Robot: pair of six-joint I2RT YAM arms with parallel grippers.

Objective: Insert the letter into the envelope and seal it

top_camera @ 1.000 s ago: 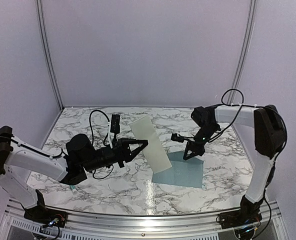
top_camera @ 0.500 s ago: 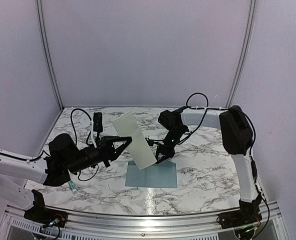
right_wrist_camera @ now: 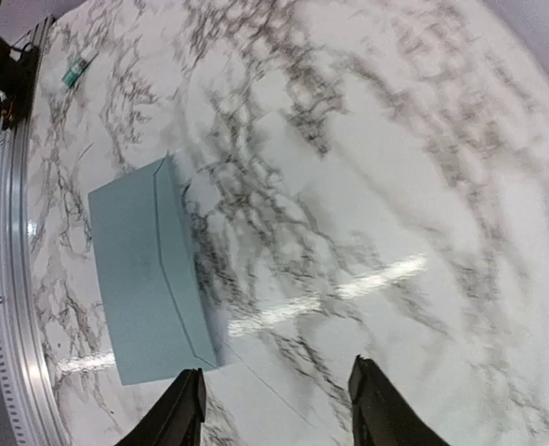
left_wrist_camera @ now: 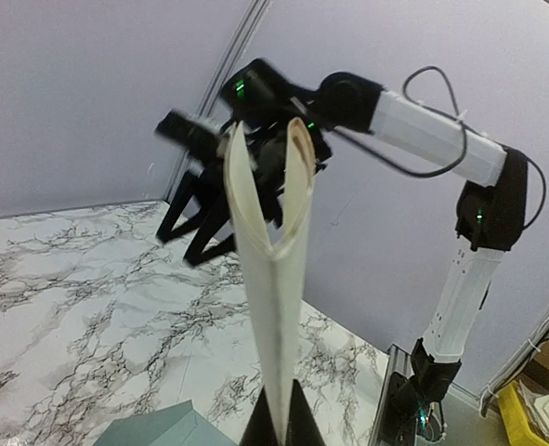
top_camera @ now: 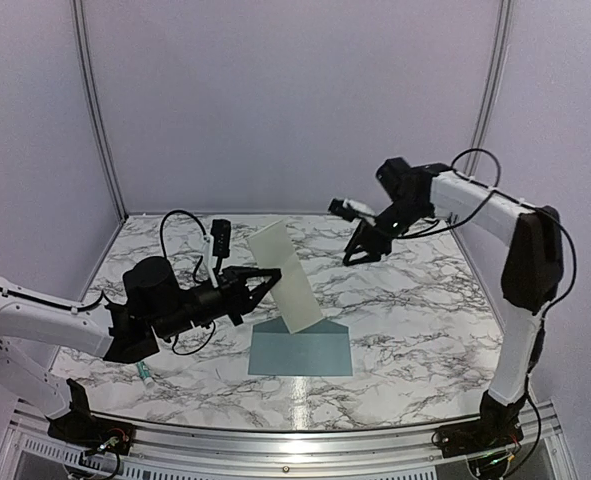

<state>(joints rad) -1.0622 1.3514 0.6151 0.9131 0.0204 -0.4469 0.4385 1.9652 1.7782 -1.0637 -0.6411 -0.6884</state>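
While it lies flat on the marble table, the one blue-grey paper envelope points its triangular flap rearward. Behind it, the left gripper is clamped tight on one cream folded letter, held upright. Farthest back, the right gripper hangs raised, its jaws partly apart and empty.

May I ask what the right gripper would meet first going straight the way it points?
The right gripper would likely reach bare marble table first, just missing the envelope, though depth is unclear.
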